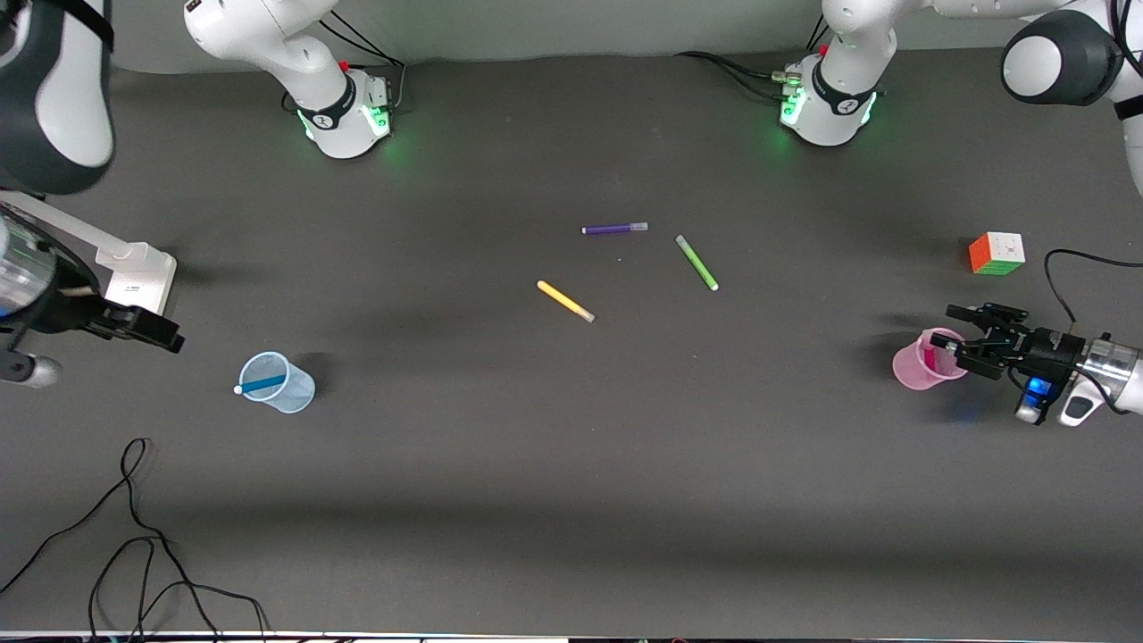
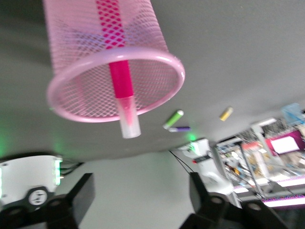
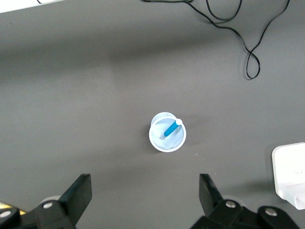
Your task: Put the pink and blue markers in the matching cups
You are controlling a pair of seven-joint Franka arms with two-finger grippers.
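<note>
Both markers stand in matching cups, the pink marker (image 2: pixel 119 81) in the pink cup (image 1: pixel 913 366) just beside the left gripper (image 1: pixel 948 332), the blue marker (image 3: pixel 170 129) in the blue cup (image 3: pixel 167 140) under the raised right gripper (image 3: pixel 145 193), all fingers spread apart.

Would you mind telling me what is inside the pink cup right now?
The pink marker stands in the pink cup, its pale cap poking past the rim. The cup's mesh wall veils the lower barrel, and its tip at the bottom cannot be seen. The left gripper, open, is beside the rim.
</note>
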